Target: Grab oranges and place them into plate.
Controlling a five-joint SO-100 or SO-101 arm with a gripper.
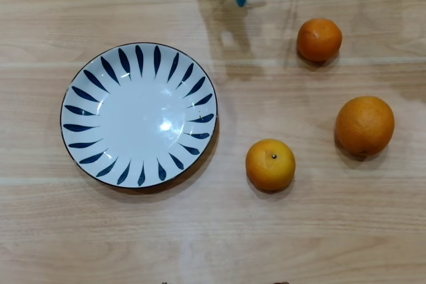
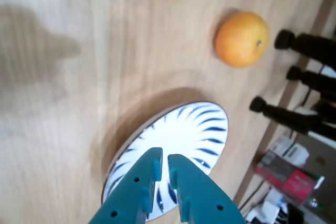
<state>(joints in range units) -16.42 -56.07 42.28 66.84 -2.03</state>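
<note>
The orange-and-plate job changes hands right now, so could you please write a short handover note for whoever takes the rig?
Gripper: empty, fingers nearly together, held above the table; in the wrist view its tips show over the plate.
Plate: left of centre in the overhead view, nothing in it.
Oranges, all on the table to the right of the plate: small orange at upper right, largest orange at far right, yellower orange with the stem dot nearest the plate.
Done: no orange moved yet.
Left: pick up and place all three; the yellower one looks the shortest carry.
</note>
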